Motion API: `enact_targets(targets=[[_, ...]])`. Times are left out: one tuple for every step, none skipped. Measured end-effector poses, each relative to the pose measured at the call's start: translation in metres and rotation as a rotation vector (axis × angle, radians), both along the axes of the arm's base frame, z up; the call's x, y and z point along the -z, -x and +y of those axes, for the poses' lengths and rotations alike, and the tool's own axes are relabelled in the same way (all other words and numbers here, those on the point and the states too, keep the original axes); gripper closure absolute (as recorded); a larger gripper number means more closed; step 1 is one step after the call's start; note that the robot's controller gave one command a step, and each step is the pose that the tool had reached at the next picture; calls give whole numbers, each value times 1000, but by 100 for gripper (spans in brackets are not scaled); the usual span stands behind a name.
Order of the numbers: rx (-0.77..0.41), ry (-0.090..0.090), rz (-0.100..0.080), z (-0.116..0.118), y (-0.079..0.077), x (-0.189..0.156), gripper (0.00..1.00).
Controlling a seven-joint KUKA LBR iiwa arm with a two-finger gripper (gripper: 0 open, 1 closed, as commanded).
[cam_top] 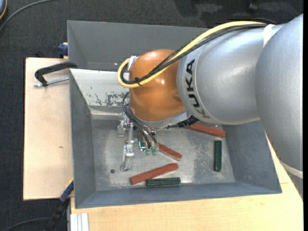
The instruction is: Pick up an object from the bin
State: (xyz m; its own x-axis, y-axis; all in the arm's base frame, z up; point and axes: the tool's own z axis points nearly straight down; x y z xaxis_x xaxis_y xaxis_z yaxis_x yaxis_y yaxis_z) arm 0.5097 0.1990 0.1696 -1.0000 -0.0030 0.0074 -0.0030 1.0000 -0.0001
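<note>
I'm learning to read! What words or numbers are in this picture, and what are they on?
"UKA": black letters on the silver arm, next to its orange cover; the word's start is hidden.
Nothing readable on the red sticks, the dark green sticks or the bin.

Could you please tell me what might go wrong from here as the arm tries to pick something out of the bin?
1. The pincer hangs over bare floor of the bin, left of the sticks. Closing there would likely catch nothing.
2. The long red stick and the dark green stick lie close together by the near wall. A grasp there might take both or knock the wall.
</note>
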Motion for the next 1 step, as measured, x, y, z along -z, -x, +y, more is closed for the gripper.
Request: enact_targets(targets=[[142, 1, -2, 29, -28, 103, 0]])
